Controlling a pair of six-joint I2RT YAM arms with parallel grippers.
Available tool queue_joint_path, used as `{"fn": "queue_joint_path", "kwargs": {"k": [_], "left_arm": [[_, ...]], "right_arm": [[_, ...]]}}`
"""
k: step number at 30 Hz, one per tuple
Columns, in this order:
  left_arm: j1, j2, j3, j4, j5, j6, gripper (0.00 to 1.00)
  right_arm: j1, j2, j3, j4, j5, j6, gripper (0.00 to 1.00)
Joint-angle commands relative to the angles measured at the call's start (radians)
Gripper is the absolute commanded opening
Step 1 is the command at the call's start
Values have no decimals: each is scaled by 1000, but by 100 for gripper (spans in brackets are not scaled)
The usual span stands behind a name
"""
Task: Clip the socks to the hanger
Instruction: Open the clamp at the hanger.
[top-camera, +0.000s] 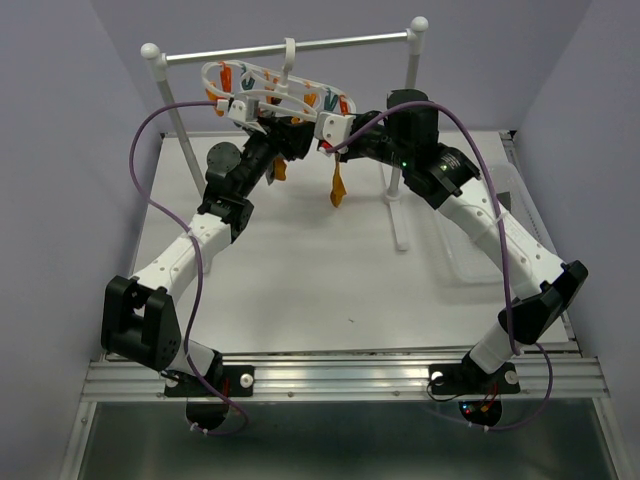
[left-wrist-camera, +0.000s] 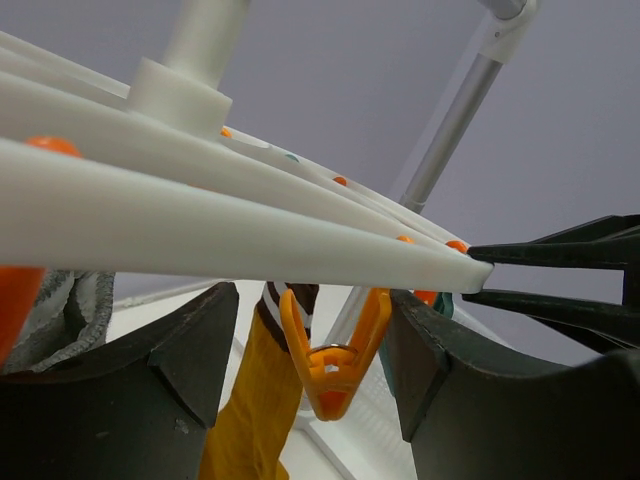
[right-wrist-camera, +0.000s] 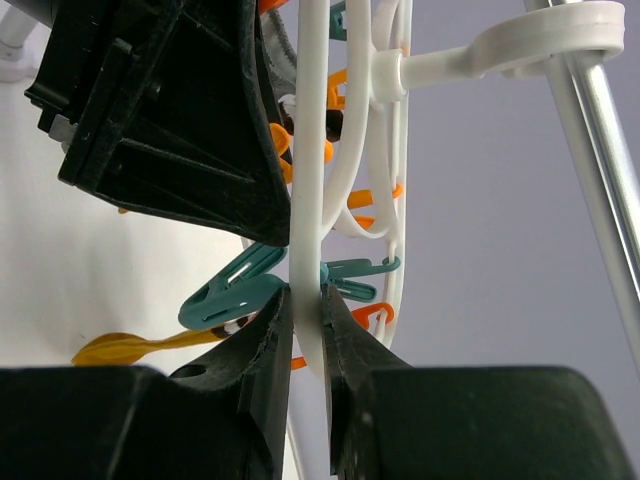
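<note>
Right now, steadying the hanger (top-camera: 275, 88) with the right jaws: clamped shut on the white rim at its right end, a teal clip (right-wrist-camera: 230, 295) just beside the pinch. Presumably done to stop the frame swinging or tilting on the rail (top-camera: 290, 46) during clipping. Hooked at the far side of the table (top-camera: 300, 280), left of centre, with clips dangling underneath.

Holding the left jaws spread wide under the frame, one finger either side of an orange clip (left-wrist-camera: 335, 365), touching neither side as far as visible. Probably lined up to squeeze that clip open; cannot say for sure.

Can see a mustard sock (left-wrist-camera: 250, 410) with dark cuff stripes just left of that clip, cuff up at the frame, toe hanging down. Looks pegged already, though hard to confirm from this angle. Also a grey sock (left-wrist-camera: 60, 310) bunched at the left edge of the left wrist view, close under the frame; cannot tell whether clipped. A second mustard sock hangs near the right jaws. No sure sign of the fourth sock.

Judging loosely: partway through, more socks to go. Worth watching for frame twist under the right-hand pinch.
</note>
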Motion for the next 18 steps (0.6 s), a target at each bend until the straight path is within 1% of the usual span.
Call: {"fn": "queue_joint_path", "kwargs": {"k": [1, 6, 18], "left_arm": [[-9, -11, 55, 83, -21, -4, 69], [-12, -14, 51, 86, -54, -17, 68], [-20, -11, 67, 86, -51, -29, 65]], "right_arm": [[6, -25, 22, 64, 27, 40, 7], [15, -25, 22, 63, 40, 43, 7], [24, -25, 18, 64, 51, 45, 7]]}}
